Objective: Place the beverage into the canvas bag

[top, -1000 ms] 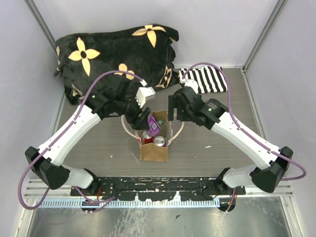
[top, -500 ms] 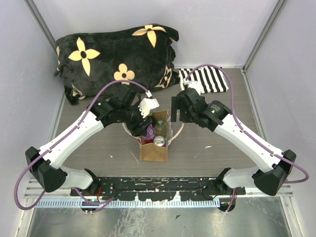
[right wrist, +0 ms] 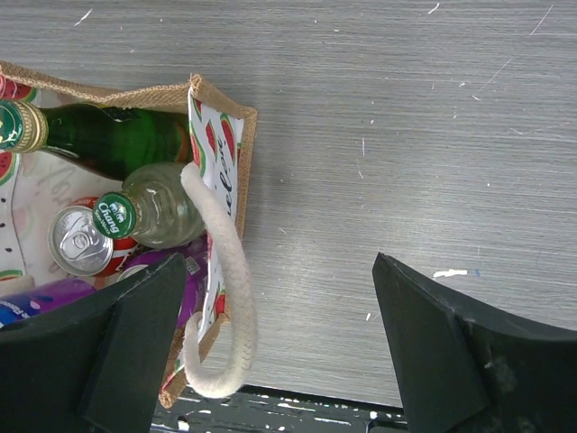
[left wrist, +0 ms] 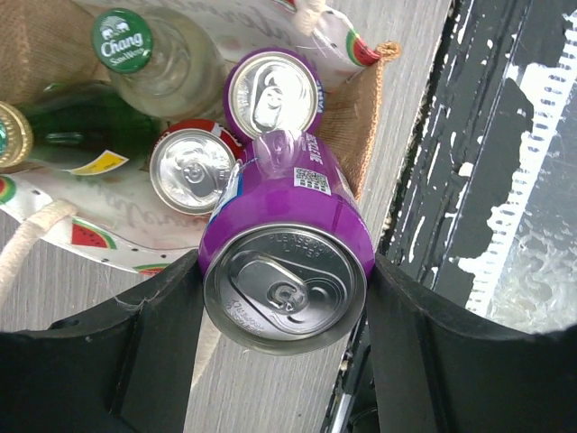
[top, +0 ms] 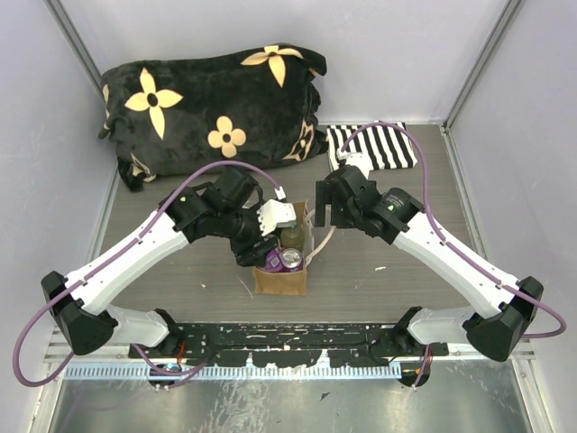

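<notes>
The canvas bag point(top: 281, 280) stands open at the table's middle near edge, tan with cream loop handles. My left gripper point(top: 260, 251) is shut on a purple can point(left wrist: 285, 244), held tilted over the bag's mouth; its lower end is over another purple can point(left wrist: 270, 92) inside. Also inside are a red-and-silver can point(left wrist: 191, 170), a clear Chang bottle point(left wrist: 167, 59) and a green bottle point(left wrist: 63, 135). My right gripper point(right wrist: 275, 338) is open and empty, just right of the bag point(right wrist: 225, 144), with a cream handle point(right wrist: 230, 298) between its jaws.
A black plush cushion with yellow flowers point(top: 212, 99) lies at the back left. A black-and-white striped cloth point(top: 374, 144) lies at the back right. Grey walls enclose the table on three sides. A black rail point(top: 297, 343) runs along the near edge.
My left gripper has moved down and toward the near edge with the purple can, to a spot over the bag's mouth. The right arm has shifted only slightly.
</notes>
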You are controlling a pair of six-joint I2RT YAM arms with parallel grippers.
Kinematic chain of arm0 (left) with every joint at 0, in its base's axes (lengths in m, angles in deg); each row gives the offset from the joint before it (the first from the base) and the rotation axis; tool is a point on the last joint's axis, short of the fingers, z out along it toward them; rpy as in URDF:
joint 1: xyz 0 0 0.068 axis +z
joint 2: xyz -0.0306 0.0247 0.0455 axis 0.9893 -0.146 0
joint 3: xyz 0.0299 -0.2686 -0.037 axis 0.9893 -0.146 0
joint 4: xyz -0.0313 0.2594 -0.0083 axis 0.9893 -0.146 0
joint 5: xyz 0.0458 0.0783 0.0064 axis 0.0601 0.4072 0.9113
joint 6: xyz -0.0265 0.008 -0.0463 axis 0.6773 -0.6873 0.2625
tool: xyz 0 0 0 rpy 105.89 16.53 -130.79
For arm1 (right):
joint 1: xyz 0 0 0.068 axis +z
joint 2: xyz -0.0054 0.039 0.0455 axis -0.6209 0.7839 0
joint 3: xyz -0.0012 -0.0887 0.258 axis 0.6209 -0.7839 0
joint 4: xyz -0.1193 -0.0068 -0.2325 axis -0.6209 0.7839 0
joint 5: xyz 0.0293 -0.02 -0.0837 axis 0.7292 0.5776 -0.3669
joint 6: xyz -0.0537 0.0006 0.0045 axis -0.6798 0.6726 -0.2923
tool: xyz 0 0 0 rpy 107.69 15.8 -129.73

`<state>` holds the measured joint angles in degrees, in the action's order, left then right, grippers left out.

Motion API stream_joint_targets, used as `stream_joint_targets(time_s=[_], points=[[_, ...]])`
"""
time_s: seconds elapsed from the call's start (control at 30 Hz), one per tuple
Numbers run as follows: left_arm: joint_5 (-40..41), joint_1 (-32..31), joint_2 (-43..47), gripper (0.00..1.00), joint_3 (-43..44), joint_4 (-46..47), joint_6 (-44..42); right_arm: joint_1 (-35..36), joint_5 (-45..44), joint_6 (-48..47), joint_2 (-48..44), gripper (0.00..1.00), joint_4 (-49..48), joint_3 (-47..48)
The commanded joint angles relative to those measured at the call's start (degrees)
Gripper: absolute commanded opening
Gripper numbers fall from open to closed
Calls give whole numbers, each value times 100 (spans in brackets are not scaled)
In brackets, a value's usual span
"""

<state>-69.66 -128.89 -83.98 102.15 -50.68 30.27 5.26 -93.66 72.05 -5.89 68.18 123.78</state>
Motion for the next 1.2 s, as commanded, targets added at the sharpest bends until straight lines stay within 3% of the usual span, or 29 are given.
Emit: stream_joint_targets(time_s=[0.0,0.57,1.17], points=[[-297,-139,210,0,1,-290,-319,-25,-66,69,-207,90,-217,9],[499,-176,89,0,-214,-646,-1181,-39,-101,117,-241,90,-242,-38],[840,-176,-39,0,296,-1034,-1771,-92,13,3,-40,90,-366,54]])
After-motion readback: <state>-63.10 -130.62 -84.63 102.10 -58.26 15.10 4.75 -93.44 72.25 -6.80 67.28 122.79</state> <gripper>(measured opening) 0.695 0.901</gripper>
